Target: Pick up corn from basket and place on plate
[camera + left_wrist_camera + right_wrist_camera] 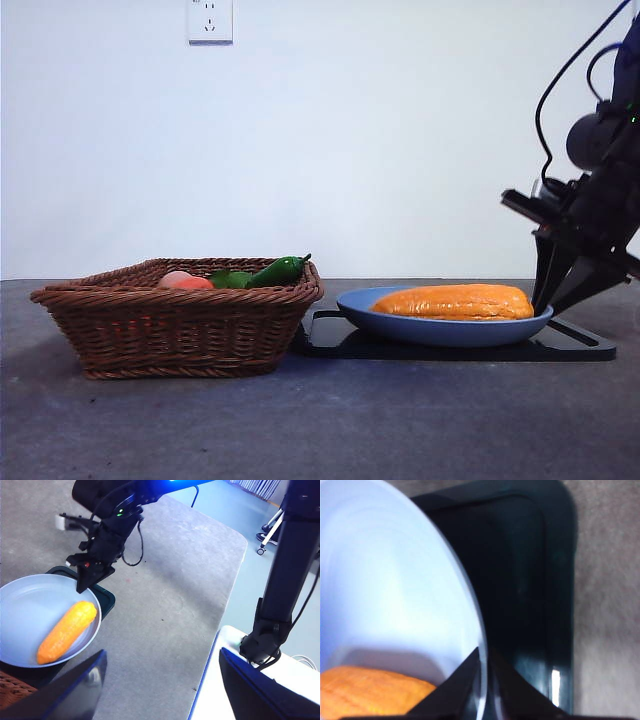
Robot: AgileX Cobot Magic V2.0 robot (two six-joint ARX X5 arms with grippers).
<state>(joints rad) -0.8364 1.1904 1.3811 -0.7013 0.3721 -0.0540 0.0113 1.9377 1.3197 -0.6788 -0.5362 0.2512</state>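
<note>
Two arms share your table, and only the right one is at work. The long orange-yellow bumpy corn cob lies lengthwise in the round shallow blue plastic plate, which sits on a flat black rectangular tray. The squarish brown woven wicker basket stands just beside the tray, holding a green pepper and a round pinkish-red fruit. Your right gripper hangs at the plate's rim by one end of the corn, its two black jaws nearly together and clasping the rim. Your left gripper waits well apart from the plate, jaws spread wide and empty. Judging by this, the placing step looks finished. Your next move calls for opening the right jaws, then lifting the arm straight up, clear of the rim, without nudging the plate.
</note>
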